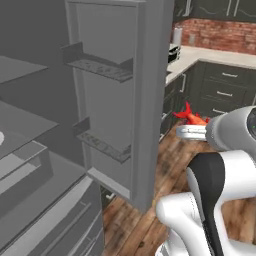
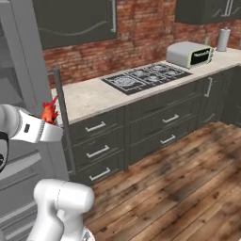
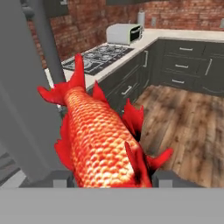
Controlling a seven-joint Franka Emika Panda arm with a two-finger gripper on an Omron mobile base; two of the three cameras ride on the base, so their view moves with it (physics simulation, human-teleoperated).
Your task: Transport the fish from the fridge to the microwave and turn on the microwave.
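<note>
Gripping the fish between its two dark finger tips, the gripper has its jaws spread partway, one on each flank of the scaly red-orange body, so the catch is plainly held and hangs in the air rather than lying on any shelf. In the hand view the fish runs away from the hand, with its forked tail at the far end pointing toward the fridge's long grey bar handle and the stove top beyond. Seen from the left base view, the fish sits just outside the open fridge door, on the side away from the grey shelves, above the wooden floor and level with the lower door bin; the white arm reaches up to it from below. The right base view shows the same fish at the end of the white wrist, just beside the fridge door's edge and in front of the pale countertop that starts right next to the fridge. Further along that counter from the fridge lies the black gas hob, and past it a small silver-grey box with a dark front, the microwave (well apart from the fridge, near the counter's corner), with its door shut. Dark drawer fronts with pale handles line the cabinets under the counter, and a red brick wall rises behind it.
</note>
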